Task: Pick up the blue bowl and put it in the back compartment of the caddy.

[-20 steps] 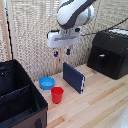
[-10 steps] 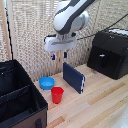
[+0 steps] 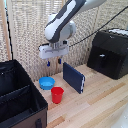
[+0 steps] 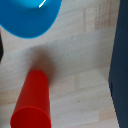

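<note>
The blue bowl (image 3: 47, 83) sits on the wooden table next to the caddy (image 3: 30, 102), a large black bin at the exterior view's left. A divider splits the caddy, and its back compartment (image 3: 11, 77) is the farther section. My gripper (image 3: 53, 63) hangs above the bowl, slightly toward the exterior view's right. It is open, with nothing between its fingers. The wrist view shows the blue bowl (image 4: 29, 17) from above, and the fingers do not show there.
A small red cup (image 3: 57, 94) stands just in front of the bowl and appears as the red cup (image 4: 32, 100) in the wrist view. A dark-blue book (image 3: 73, 77) stands upright beside them. A black boxy machine (image 3: 110, 52) sits at the back right.
The gripper has moved toward the exterior view's left and slightly down, from over the book to above the bowl. The objects have not moved.
</note>
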